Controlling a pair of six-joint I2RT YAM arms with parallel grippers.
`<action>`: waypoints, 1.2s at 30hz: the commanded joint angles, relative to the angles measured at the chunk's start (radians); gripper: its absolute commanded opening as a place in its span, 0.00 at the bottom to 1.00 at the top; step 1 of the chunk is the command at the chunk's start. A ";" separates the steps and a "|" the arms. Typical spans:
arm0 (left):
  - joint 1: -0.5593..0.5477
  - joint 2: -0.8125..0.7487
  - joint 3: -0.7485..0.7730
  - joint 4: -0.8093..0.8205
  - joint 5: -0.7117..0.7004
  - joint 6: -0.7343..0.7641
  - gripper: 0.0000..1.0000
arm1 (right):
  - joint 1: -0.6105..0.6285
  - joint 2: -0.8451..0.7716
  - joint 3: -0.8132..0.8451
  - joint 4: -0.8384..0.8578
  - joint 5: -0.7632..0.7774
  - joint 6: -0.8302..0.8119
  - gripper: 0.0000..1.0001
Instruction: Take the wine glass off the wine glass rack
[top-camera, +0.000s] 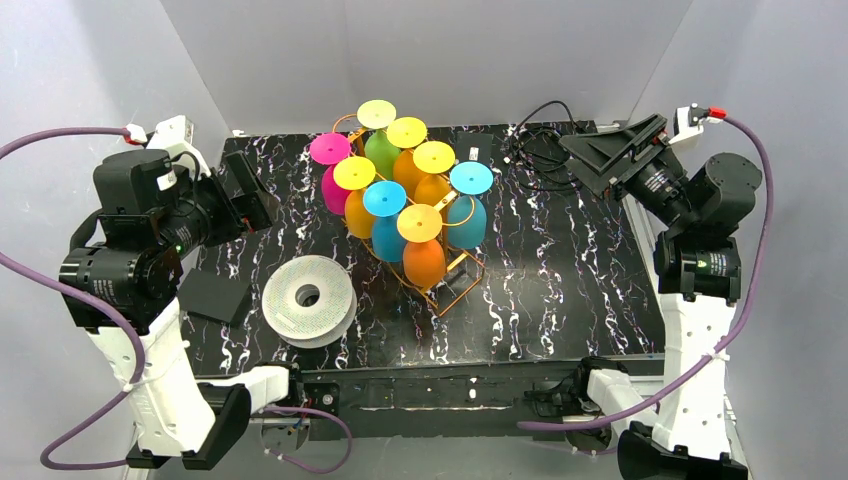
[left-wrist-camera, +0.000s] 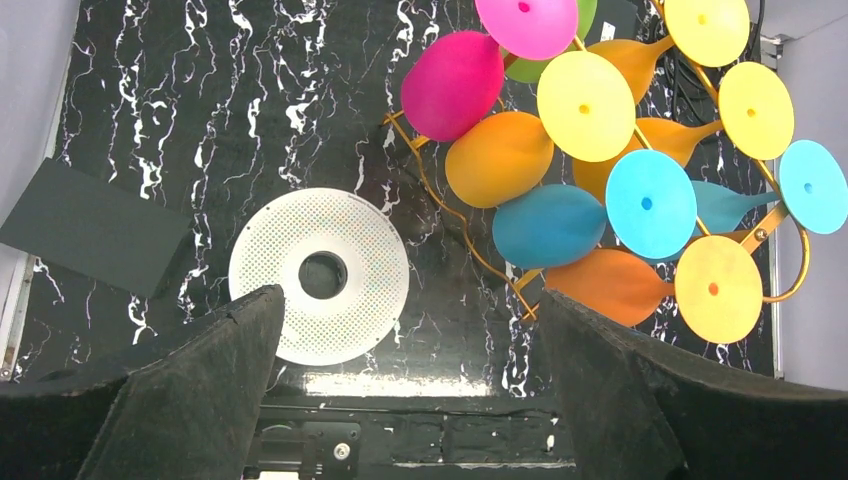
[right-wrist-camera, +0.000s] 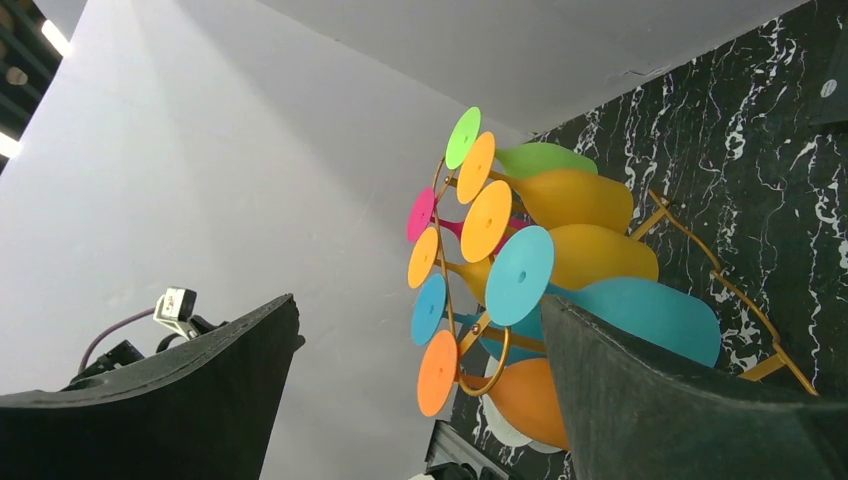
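Brightly coloured glasses (top-camera: 424, 262) hang inverted on gold rack (left-wrist-camera: 763, 230); left claw (left-wrist-camera: 410, 300), right claw (right-wrist-camera: 420, 305) spread.

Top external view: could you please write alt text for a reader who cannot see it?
Eight colourful wine glasses hang upside down on a gold wire wine glass rack at the middle of a black marbled table, a white filament spool to its left. The left pincer and right pincer are open and empty at the sides.

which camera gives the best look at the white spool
Left wrist view: the white spool is large and face-on, hub hole clear, one edge hidden by the left gripper. Top external shows it whole but smaller. Right wrist shows at most a white sliver behind the glasses.
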 joint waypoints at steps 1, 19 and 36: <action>0.003 0.000 0.017 -0.037 0.026 0.017 1.00 | -0.006 0.006 0.022 0.009 -0.008 0.020 0.98; 0.003 0.060 0.078 -0.020 0.057 -0.018 1.00 | 0.009 0.203 0.201 -0.083 -0.143 0.011 0.98; -0.006 0.167 0.077 0.045 0.161 -0.100 1.00 | 0.131 0.324 0.241 -0.165 -0.056 -0.033 0.98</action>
